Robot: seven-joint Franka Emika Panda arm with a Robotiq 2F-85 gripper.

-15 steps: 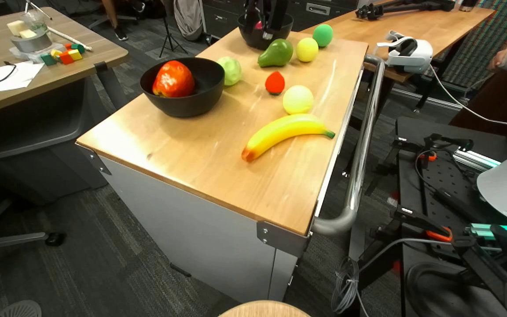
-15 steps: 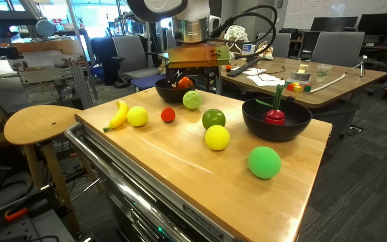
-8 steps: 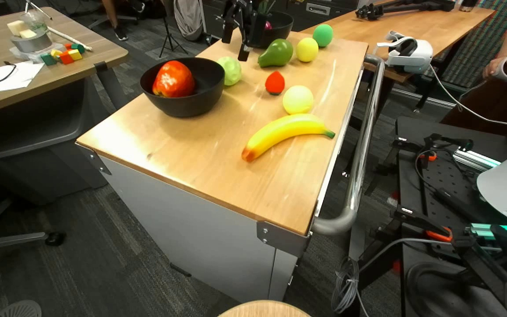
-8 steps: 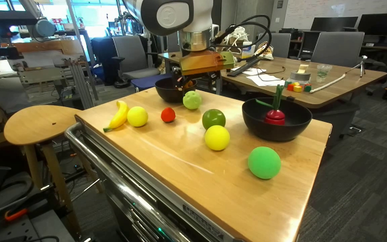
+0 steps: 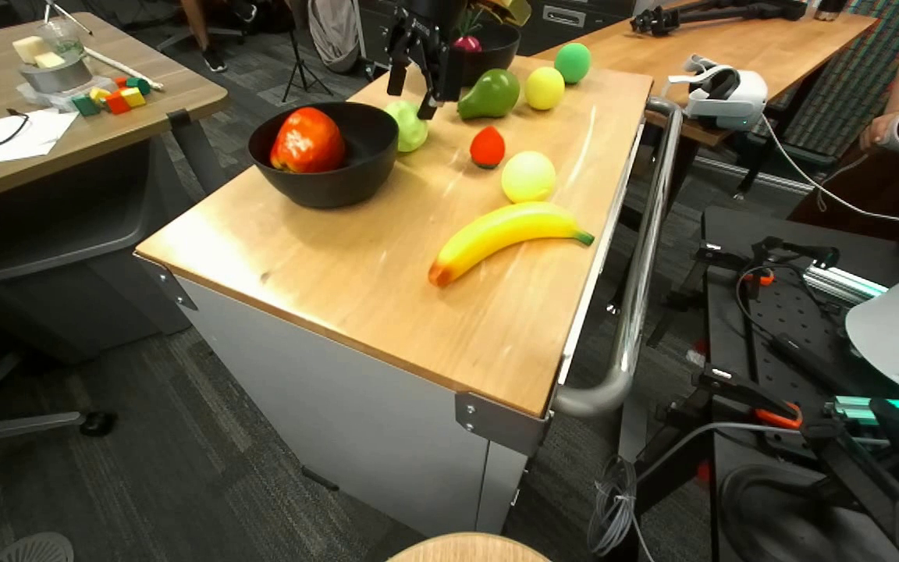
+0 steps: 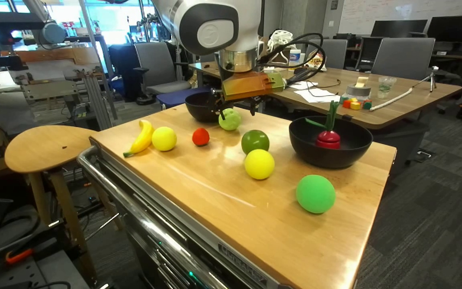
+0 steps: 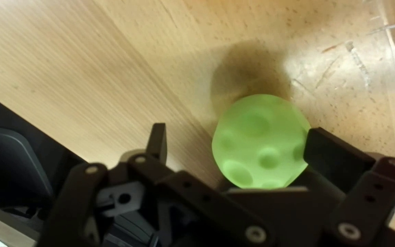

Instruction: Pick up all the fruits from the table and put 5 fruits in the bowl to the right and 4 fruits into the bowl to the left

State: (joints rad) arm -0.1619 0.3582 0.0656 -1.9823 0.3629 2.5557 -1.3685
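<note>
Tabletop (image 6: 215, 176) below, the splayed tool (image 7: 237, 144) points down.

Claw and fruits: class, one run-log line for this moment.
claw: open | green dimpled fruit: near claw, ungripped | red-orange fruit: in black bowl | banana: on table

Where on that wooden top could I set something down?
Between the banana and the bowl holding the red-orange fruit, and between the bright green ball and the metal rail. It's crowded where the gripper hangs by the pale green fruit.

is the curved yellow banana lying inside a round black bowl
No, the curved yellow banana lies on the pale wooden tabletop.
</note>
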